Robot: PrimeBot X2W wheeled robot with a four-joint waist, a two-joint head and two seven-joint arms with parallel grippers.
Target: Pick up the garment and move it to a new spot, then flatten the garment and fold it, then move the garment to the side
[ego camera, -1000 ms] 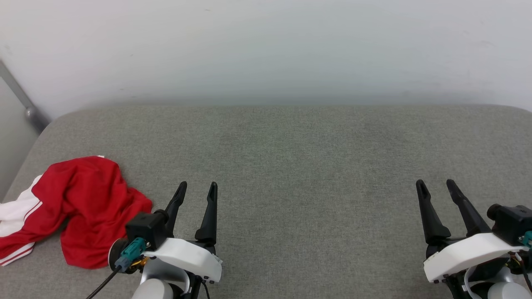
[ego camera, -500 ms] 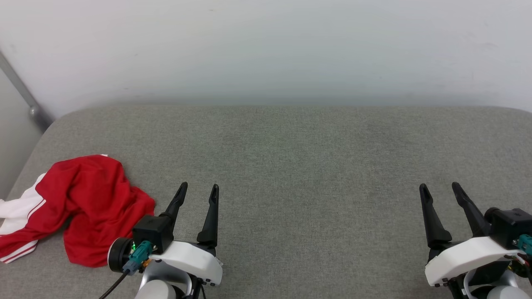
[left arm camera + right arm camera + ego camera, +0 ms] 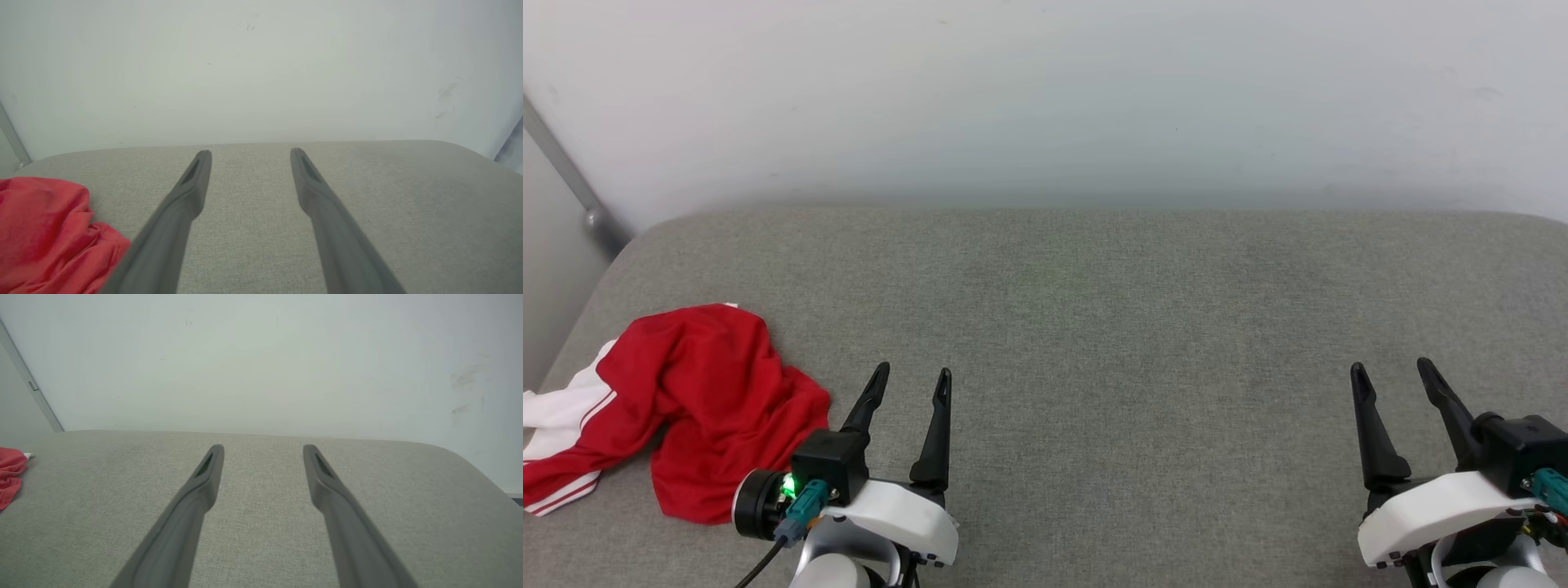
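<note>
The garment (image 3: 698, 408), red with white striped sleeves, lies crumpled at the left end of a grey cushioned surface (image 3: 1111, 327). Its red cloth also fills the lower left corner (image 3: 45, 237) of the left wrist view and peeks in at the left edge (image 3: 10, 477) of the right wrist view. My left gripper (image 3: 912, 374) hovers open just right of the garment, with nothing between its fingers (image 3: 192, 192). Far to the right, my right gripper (image 3: 1392, 367) is open and empty over bare fabric, its fingers (image 3: 204, 482) spread apart.
A pale wall (image 3: 1045, 98) rises right behind the cushion's far edge. A grey metal bar (image 3: 572, 192) slants down at the left. The cushion's rounded left edge runs close by the garment's sleeve.
Both grippers have barely moved. The head camera has shifted a little. The garment lies as before.
</note>
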